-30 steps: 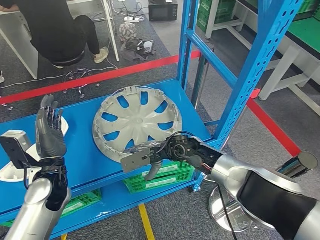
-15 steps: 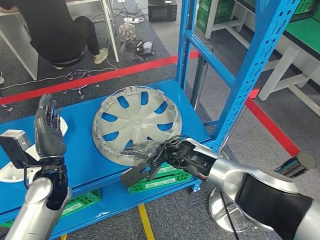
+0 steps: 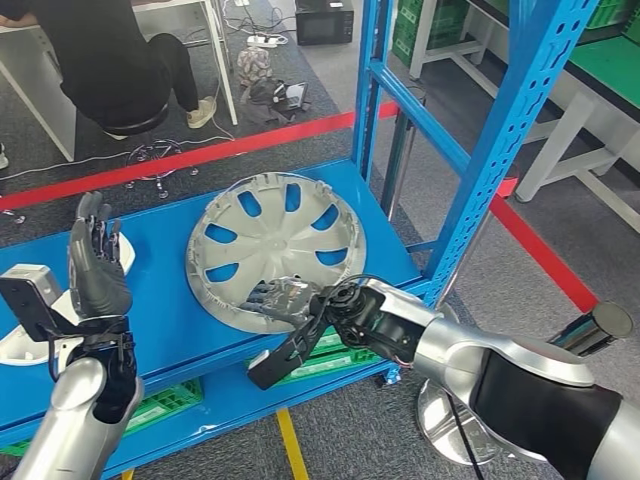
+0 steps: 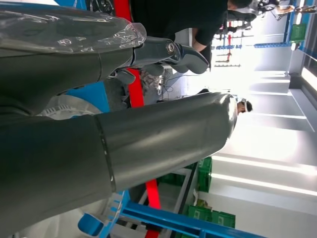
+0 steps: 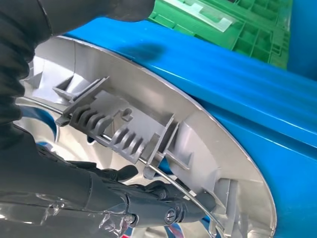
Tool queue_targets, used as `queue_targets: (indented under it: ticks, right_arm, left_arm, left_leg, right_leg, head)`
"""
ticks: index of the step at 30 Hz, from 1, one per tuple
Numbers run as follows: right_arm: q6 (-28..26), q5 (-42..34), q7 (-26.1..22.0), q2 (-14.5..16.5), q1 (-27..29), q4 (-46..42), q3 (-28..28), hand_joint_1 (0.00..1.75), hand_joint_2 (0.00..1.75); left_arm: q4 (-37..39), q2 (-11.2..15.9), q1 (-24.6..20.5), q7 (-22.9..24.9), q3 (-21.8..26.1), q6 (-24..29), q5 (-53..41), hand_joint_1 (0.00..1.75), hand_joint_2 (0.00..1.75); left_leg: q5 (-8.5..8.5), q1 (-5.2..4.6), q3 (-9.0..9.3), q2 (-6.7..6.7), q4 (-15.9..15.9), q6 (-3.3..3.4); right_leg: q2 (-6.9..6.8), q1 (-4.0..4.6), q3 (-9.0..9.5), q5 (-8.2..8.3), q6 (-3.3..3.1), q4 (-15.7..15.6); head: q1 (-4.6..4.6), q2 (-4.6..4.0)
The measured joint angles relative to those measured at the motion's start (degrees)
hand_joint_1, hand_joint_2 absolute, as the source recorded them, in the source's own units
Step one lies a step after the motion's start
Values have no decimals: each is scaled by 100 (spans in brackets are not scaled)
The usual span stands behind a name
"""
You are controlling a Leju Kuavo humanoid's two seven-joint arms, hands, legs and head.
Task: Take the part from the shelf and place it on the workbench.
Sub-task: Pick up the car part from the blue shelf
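Blue shelving (image 3: 483, 150) frames our work area, where the silver wheel cover (image 3: 275, 245) lies flat on the shelf deck, near its front edge. Our right hand (image 3: 290, 300) reaches over the near rim, fingers (image 5: 157, 191) extended inside the cover but not yet closed on it, apparently seeking purchase. Our left hand (image 3: 96, 265) waits upright at far left, fingers apart, holding nothing.
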Motion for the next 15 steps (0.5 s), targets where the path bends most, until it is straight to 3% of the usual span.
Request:
queue_targets:
  ticks: [6, 8, 10, 11, 12, 15]
  right_arm:
    - [-165, 284, -51, 4, 2, -9, 54, 3, 175]
    - [-251, 505, -84, 7, 8, -33, 66, 45, 175]
    - [-317, 713, -120, 8, 18, -65, 73, 46, 175]
    - [-353, 810, -143, 8, 25, -84, 78, 24, 175]
    - [-388, 897, -169, 8, 35, -105, 84, 41, 175]
    - [-426, 1057, -219, 8, 71, -198, 94, 169, 175]
  left_arm:
    - [0, 4, 12, -8, 0, 15, 0, 0, 0]
    - [0, 6, 21, -14, 0, 31, 0, 0, 0]
    - [0, 8, 28, -16, 0, 49, -1, 0, 0]
    - [0, 8, 32, -16, 1, 55, -1, 0, 0]
    - [0, 10, 38, -16, 1, 57, -2, 0, 0]
    - [0, 18, 60, -16, 2, 65, -11, 0, 0]
  left_leg:
    - [0, 0, 0, 0, 0, 0]
    - [0, 0, 0, 0, 0, 0]
    - [0, 0, 0, 0, 0, 0]
    - [0, 0, 0, 0, 0, 0]
    - [0, 0, 0, 0, 0, 0]
    - [0, 0, -1, 0, 0, 0]
  right_leg:
    - [0, 0, 0, 0, 0, 0]
    - [0, 0, 0, 0, 0, 0]
    - [0, 0, 0, 0, 0, 0]
    - [-1, 0, 0, 0, 0, 0]
    - [0, 0, 0, 0, 0, 0]
    - [0, 0, -1, 0, 0, 0]
  head:
    - [-1, 0]
    - [-1, 0]
    - [0, 0]
    - [1, 0]
    - [1, 0]
    - [1, 0]
